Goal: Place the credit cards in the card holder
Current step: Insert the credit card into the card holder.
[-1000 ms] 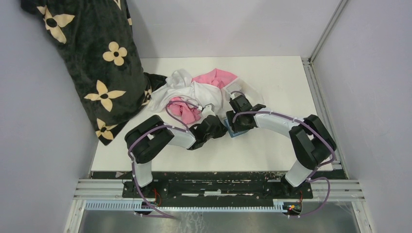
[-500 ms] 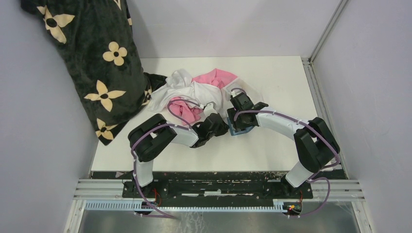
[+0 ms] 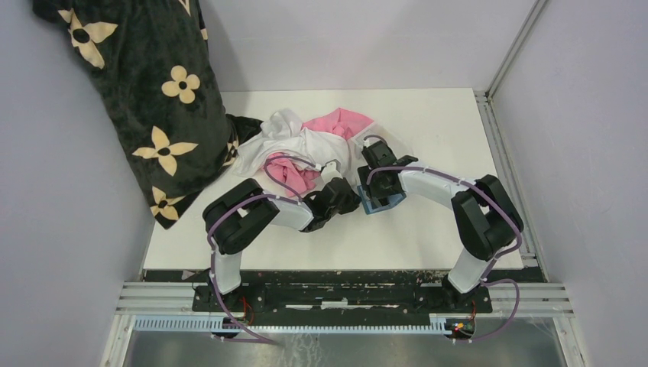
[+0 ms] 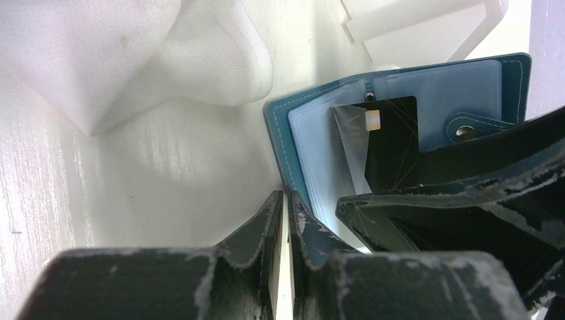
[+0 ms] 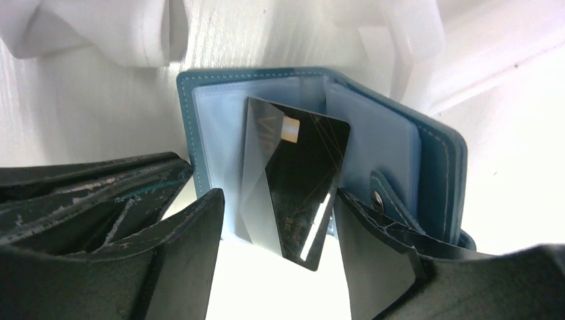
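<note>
The teal-blue card holder (image 5: 440, 160) lies open on the white table, its clear inner pockets facing up; in the top view it (image 3: 373, 208) shows between the two wrists. A dark glossy credit card (image 5: 303, 180) with a small chip sits part-way in a middle pocket, its lower corner sticking out towards me. My right gripper (image 5: 276, 197) is open, one finger on each side of the card and not touching it. My left gripper (image 4: 286, 200) is shut to a thin slit, tips at the holder's left edge (image 4: 276, 133). The same card (image 4: 393, 143) appears beside the right finger (image 4: 466, 193).
A heap of white and pink clothes (image 3: 306, 145) lies just behind the grippers. A black cloth with cream flowers (image 3: 153, 99) hangs at the left wall. A clear plastic tray (image 4: 413, 27) sits beyond the holder. Walls close in on the table's left, back and right.
My right gripper's jaws have widened a little and the right arm has shifted slightly over the holder. The left gripper stays shut in place.
</note>
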Available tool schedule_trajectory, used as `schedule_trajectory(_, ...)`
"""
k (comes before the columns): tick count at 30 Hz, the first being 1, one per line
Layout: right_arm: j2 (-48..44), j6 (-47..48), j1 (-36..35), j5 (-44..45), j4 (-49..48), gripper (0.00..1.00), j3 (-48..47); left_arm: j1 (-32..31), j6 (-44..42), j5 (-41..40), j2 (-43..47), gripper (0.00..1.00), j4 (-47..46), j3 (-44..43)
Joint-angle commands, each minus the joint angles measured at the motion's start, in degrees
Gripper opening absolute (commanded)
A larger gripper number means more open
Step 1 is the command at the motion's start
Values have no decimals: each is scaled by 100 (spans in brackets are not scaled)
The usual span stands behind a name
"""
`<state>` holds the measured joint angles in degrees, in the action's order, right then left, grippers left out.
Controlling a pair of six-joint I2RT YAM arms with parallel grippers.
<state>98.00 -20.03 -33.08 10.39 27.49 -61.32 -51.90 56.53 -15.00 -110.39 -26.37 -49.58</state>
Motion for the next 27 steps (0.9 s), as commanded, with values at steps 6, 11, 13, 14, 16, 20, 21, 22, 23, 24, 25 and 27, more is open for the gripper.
schedule_trajectory(6,324,167,18,130,18,68,-620,-8,17,-151,-463,17,1311,199)
schedule_trajectory(11,393,222,21,209,152,67,-716,6,18,-126,-482,17,1266,163)
schedule_trajectory(13,442,249,21,249,214,68,-763,14,24,-126,-497,17,1258,136)
schedule_trajectory(14,461,254,18,271,233,68,-787,21,30,-127,-499,17,1255,127)
schedule_trajectory(16,503,263,21,287,244,68,-807,27,33,-121,-504,17,1233,120)
schedule_trajectory(20,678,306,10,380,330,68,-911,43,42,-121,-494,17,1201,111)
schedule_trajectory(21,727,308,12,377,336,68,-924,44,39,-124,-495,16,1196,107)
schedule_trajectory(22,758,307,9,343,330,68,-927,51,41,-122,-486,16,1181,108)
schedule_trajectory(23,785,300,5,315,321,68,-921,51,42,-117,-484,17,1176,117)
schedule_trajectory(24,809,292,1,288,308,68,-925,57,34,-119,-484,17,1170,115)
schedule_trajectory(25,830,284,-1,266,298,68,-918,65,34,-119,-486,16,1174,116)
schedule_trajectory(27,846,268,-28,261,285,68,-915,74,40,-119,-486,16,1134,123)
